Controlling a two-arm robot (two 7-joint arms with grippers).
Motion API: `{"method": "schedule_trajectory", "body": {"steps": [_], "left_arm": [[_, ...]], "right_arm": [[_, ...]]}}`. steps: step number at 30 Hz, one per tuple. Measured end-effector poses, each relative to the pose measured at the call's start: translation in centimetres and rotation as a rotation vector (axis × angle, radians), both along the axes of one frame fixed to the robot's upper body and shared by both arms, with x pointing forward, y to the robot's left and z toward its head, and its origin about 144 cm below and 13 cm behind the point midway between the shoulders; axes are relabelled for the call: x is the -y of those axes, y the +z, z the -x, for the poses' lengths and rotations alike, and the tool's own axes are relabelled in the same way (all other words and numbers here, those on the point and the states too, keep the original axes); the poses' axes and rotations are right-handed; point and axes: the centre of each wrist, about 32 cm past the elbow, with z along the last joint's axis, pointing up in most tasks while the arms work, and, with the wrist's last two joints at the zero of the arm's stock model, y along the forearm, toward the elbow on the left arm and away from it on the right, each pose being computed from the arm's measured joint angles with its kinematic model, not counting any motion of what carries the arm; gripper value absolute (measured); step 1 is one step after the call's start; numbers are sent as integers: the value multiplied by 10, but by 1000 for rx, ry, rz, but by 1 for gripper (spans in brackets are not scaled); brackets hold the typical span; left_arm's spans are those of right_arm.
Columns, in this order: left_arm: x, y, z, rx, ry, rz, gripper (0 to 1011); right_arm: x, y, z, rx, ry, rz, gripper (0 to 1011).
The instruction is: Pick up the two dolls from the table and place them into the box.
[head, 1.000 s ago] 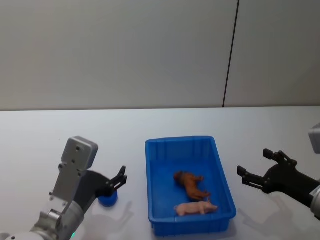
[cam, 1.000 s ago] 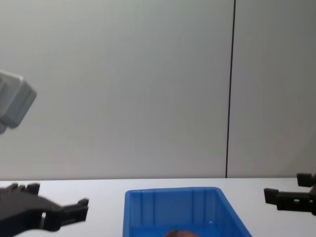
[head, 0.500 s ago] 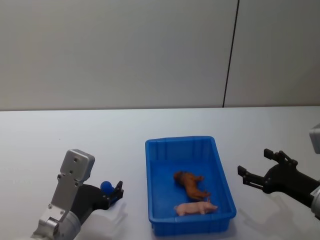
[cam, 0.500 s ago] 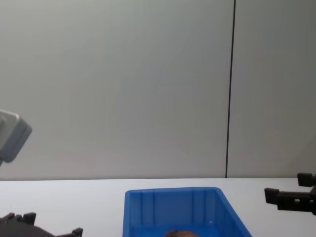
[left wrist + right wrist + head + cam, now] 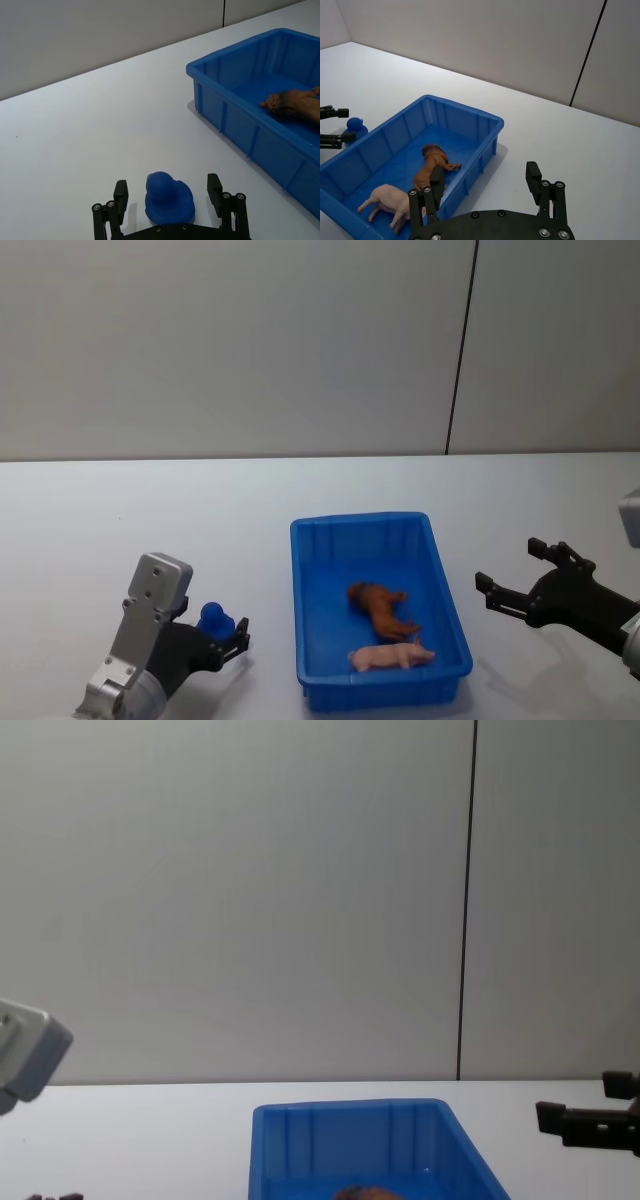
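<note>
Left gripper [image 5: 170, 202] sits wide apart around blue duck toy [image 5: 169, 198] on table [image 5: 75, 130], not clamped. Looks light, prob slippery plastic, so pinch the fat base imo. Right gripper [image 5: 522, 580] idles open beside box [image 5: 300, 640].

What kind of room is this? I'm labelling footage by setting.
Probably a robot test bench: a bare white table, a plain grey panelled wall, one blue bin holding toy animals.
</note>
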Motion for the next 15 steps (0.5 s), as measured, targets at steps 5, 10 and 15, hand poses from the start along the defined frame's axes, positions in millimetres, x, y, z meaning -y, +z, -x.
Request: {"method": "schedule_trajectory", "body": {"steps": [5, 10, 15], "left_arm": [[-1, -6, -4, -16, -12, 1, 961], [-2, -12, -8, -34, -27, -3, 818], [-3, -15, -9, -45, -36, -6, 689]], "right_arm": [[0, 0, 0, 0, 0, 0, 1001], [0, 0, 0, 0, 0, 0, 1001], [0, 0, 0, 0, 0, 0, 1001]]}}
